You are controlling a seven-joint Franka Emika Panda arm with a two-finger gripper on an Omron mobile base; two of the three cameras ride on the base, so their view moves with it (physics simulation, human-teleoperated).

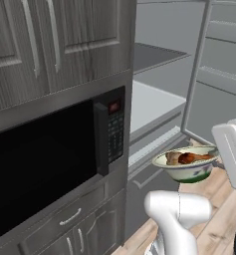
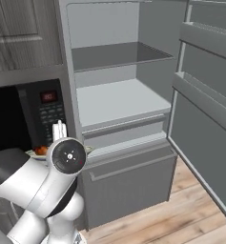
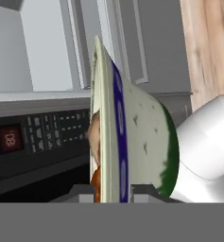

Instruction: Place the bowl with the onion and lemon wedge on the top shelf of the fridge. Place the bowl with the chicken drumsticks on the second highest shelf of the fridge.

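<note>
Cream bowl (image 1: 186, 168) of drumsticks (image 1: 188, 158), rim clamped in my gripper (image 3: 112, 193), hangs at lower right of the left base frame, before the open fridge (image 2: 119, 102).

Round pale cream bowl (image 1: 185, 167): cream outside with dark speckles, green at the base, a blue band along the rim (image 3: 117, 137). Reddish-brown browned chicken pieces (image 1: 185, 158) inside. Tall grey fridge (image 2: 121, 102): pale grey interior and shelves. Black microwave (image 1: 50, 154): red display. Dark grey wood-grain cabinets (image 1: 45, 45). Light wooden plank floor (image 2: 181, 224).
</note>
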